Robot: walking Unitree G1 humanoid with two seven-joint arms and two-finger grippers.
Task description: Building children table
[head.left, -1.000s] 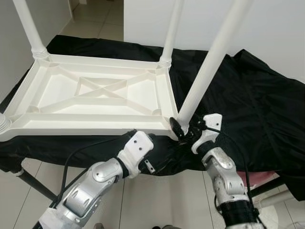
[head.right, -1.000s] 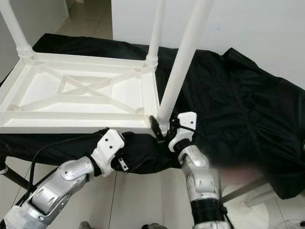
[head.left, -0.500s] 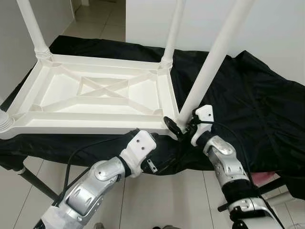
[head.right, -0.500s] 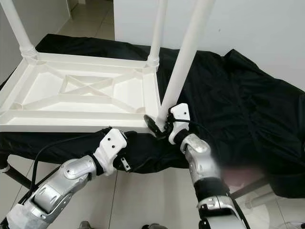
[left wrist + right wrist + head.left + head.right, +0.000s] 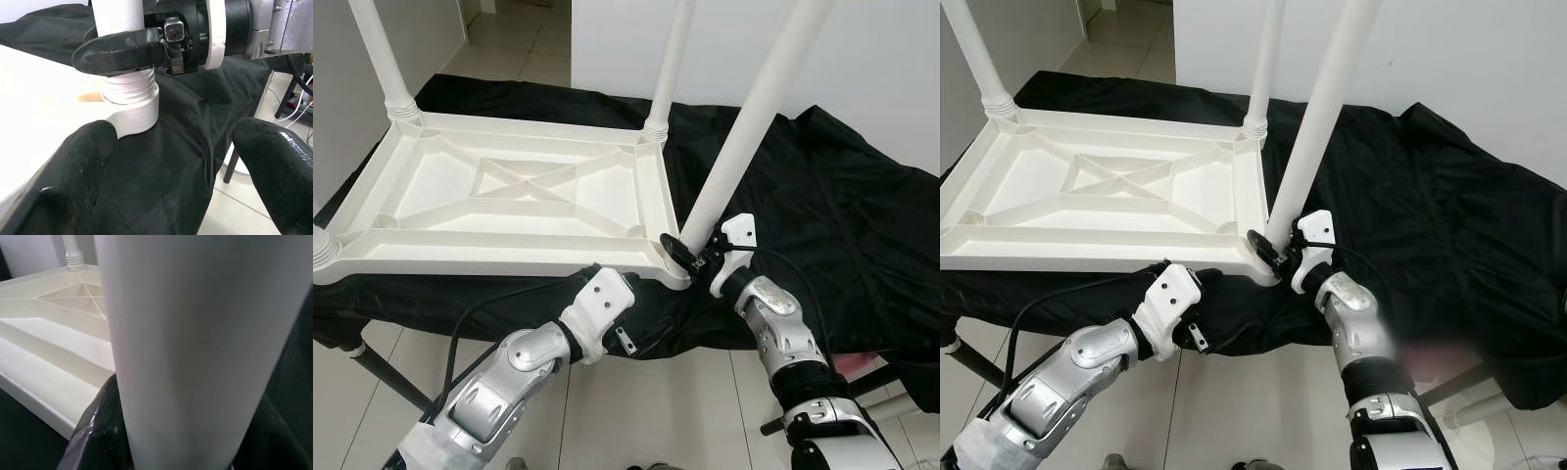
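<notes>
A white plastic table top [image 5: 489, 257] lies upside down on a black cloth [image 5: 822, 215]. Legs stand at its far left [image 5: 382, 59] and far right [image 5: 668, 64] corners. A third, tilted leg [image 5: 744, 127] rises from the near right corner. My right gripper [image 5: 690, 257] is shut on that leg just above its threaded collar [image 5: 129, 95]. In the right wrist view the leg [image 5: 195, 342] sits between the black fingers [image 5: 100, 435]. My left gripper [image 5: 171, 171] is open, low at the table's near edge, facing that collar and touching nothing.
The cloth covers a bench with dark metal supports [image 5: 382, 377] and hangs over its near edge. A leg collar [image 5: 321, 253] shows at the near left corner. White wall stands behind, tiled floor [image 5: 636, 411] below. A pink object [image 5: 862, 367] lies low on the right.
My right wrist has turned around the base of the near right leg, staying shut on it. The left arm has barely moved.
</notes>
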